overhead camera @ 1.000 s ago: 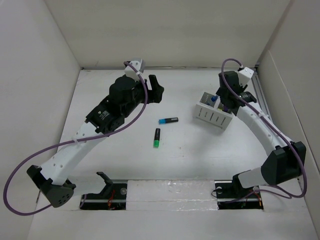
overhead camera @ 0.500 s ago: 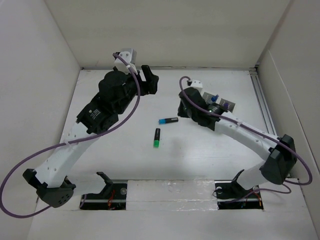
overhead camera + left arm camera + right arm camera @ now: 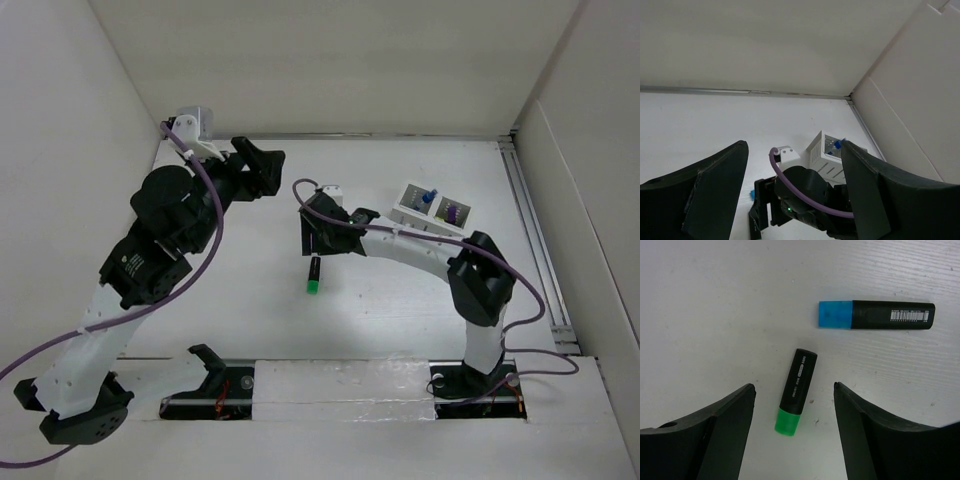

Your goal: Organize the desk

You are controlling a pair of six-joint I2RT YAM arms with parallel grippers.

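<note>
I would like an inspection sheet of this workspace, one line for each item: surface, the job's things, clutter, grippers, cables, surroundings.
Surface: desk white, matte, no stain seen.
Job's things: green highlighter and blue highlighter lie loose and apart on the desk; pen holder stands far right, with blue and purple items inside.
Clutter: nothing seen.
Grippers: right gripper open above the two highlighters, holding nothing; left gripper open, raised at the far left, empty.
Cables: purple cables loop along both arms.
Surroundings: white walls; metal rail along the right edge.
</note>
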